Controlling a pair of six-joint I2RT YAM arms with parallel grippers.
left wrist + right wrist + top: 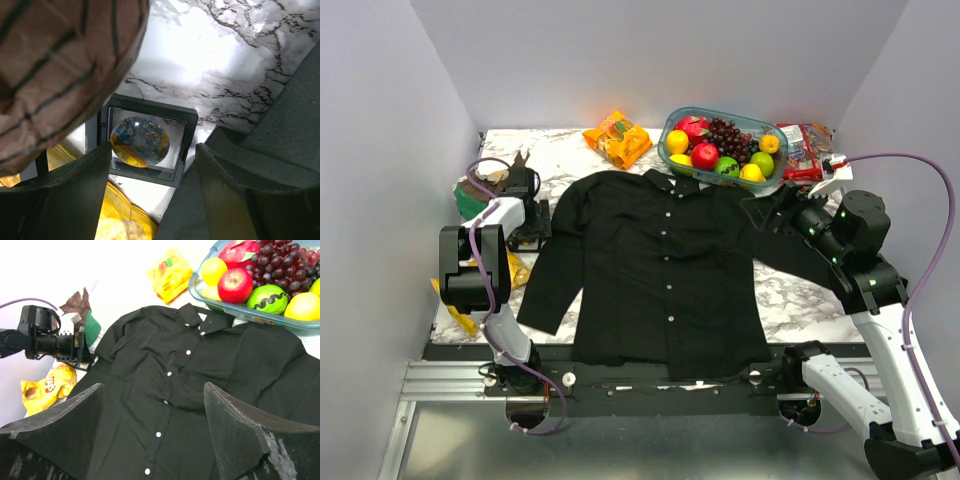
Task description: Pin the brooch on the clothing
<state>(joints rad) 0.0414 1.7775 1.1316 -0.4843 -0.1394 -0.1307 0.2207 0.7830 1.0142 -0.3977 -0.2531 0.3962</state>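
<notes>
The black button-up shirt (660,270) lies flat mid-table, collar to the back; it also shows in the right wrist view (175,370), and its sleeve edge in the left wrist view (290,115). The brooch (140,141), a round shiny disc showing gold and blue, sits inside a small black square box (187,150) left of the shirt. My left gripper (152,165) (527,215) is open just above the box, the disc between its fingers. In the top view the arm hides the box. My right gripper (152,395) (775,215) is open and empty above the shirt's right sleeve.
A clear tub of fruit (665,140) stands behind the collar, with an orange snack packet (617,137) to its left and a red packet (805,150) to its right. A yellow chips bag (515,270) (120,220) and a green-and-brown object (480,190) lie by the left gripper.
</notes>
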